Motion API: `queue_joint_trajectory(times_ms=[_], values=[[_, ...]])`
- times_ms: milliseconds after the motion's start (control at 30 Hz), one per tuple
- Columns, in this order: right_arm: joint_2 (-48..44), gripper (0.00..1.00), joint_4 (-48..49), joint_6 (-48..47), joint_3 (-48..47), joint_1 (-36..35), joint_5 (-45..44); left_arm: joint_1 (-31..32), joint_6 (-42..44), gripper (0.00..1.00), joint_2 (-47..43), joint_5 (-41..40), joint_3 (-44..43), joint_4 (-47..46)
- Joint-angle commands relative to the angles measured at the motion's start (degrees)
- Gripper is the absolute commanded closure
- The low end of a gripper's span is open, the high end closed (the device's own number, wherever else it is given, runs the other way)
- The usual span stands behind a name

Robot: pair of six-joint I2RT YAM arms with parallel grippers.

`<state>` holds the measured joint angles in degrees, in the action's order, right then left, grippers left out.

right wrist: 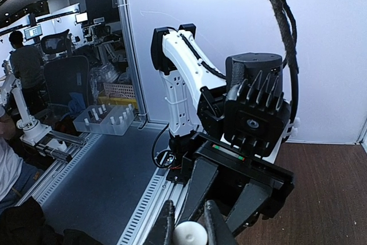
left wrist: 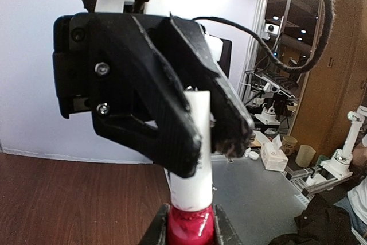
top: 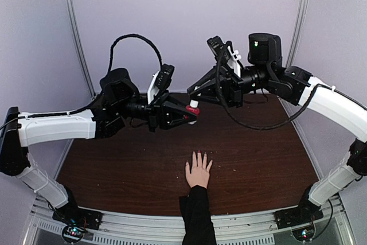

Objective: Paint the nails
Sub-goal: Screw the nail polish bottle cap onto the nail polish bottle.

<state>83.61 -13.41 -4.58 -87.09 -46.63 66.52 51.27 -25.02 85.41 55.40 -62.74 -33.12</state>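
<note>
A sleeved hand (top: 198, 173) lies flat on the surface (top: 258, 159), nails (top: 199, 154) too small to judge bare or red; on soft fingers, they likely want a light brush, never a grip. Beyond and above the hand, the left pincer (top: 192, 116) clamps a small, probably slick bottle (left wrist: 189, 226) of red polish; the right pincer (top: 195, 97) pinches its white cap (left wrist: 194, 159), the likely handle.

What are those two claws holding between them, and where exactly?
A small red bottle: the left gripper clamps its red body, the right gripper pinches its white cap.
</note>
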Motion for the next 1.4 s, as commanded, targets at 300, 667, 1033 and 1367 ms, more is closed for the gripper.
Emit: queue_joint_trajectory(times_ms=[300,667,1033,1367], values=[[2.6,1.00,3.9,6.8,0.8,-0.9,-9.4,-1.6,6.5,1.00,-7.4,-20.4,3.9,-4.0],[6.1,1.00,5.6,10.6,1.1,-3.0,-22.1,-1.5,11.7,1.00,-9.0,-38.5,4.3,3.6],[10.2,1.00,9.7,17.5,3.4,-3.3,-37.6,-0.7,16.5,1.00,-5.0,-57.5,3.1,6.6],[14.7,1.00,13.3,21.7,5.2,-3.4,-47.9,3.1,27.9,1.00,4.7,-71.7,-1.1,3.6]])
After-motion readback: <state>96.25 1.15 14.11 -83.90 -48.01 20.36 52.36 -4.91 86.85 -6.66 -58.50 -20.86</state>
